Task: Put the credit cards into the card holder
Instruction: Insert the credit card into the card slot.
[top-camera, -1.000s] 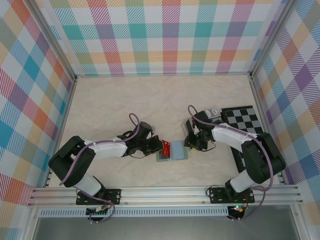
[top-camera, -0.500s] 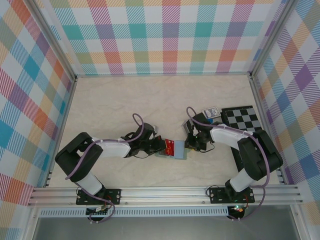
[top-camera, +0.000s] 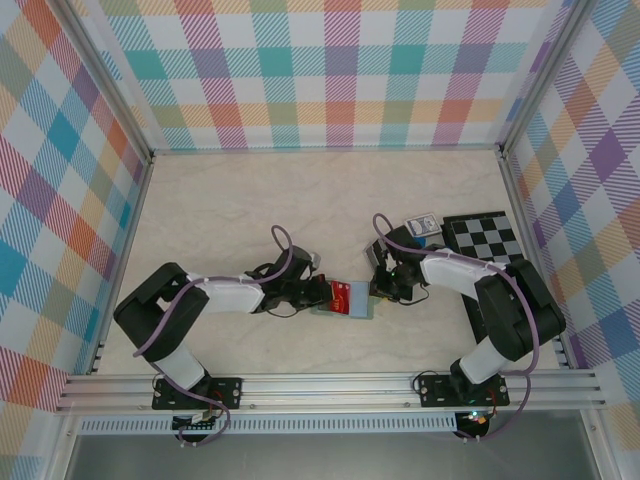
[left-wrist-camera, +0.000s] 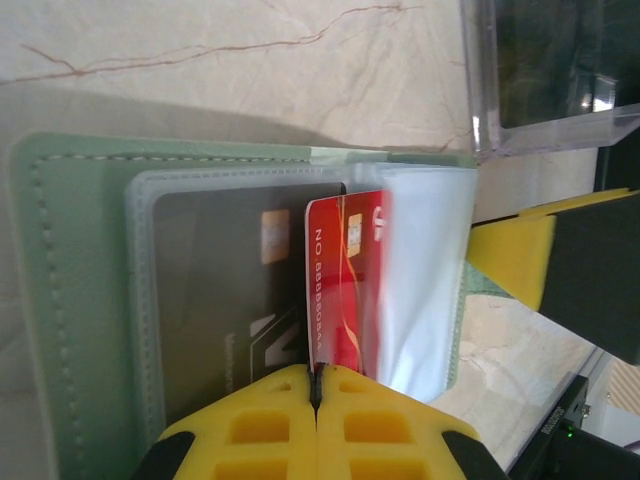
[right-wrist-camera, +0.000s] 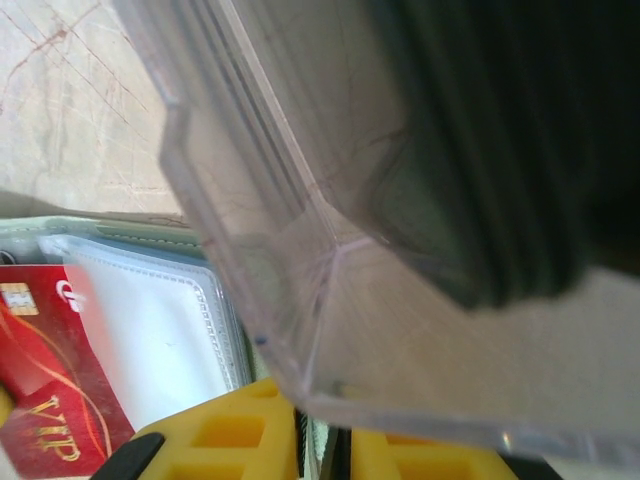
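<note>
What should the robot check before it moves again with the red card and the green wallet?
1. Left gripper pinches the red card: ok.
2. Right gripper pinches the wallet edge: ok.
3. Wallet lies open: ok.
4. Red card fully under its clear pocket: not ok, part sticks out.
5. Dark card tucked in: ok.

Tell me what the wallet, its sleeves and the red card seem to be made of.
The wallet looks like faux leather: matte sage green, stitched along the edge. The sleeves are thin glossy plastic film, clear to frosted; a dark card shows through one. The red card seems stiff glossy plastic, with printed numbers and a gold chip.
</note>
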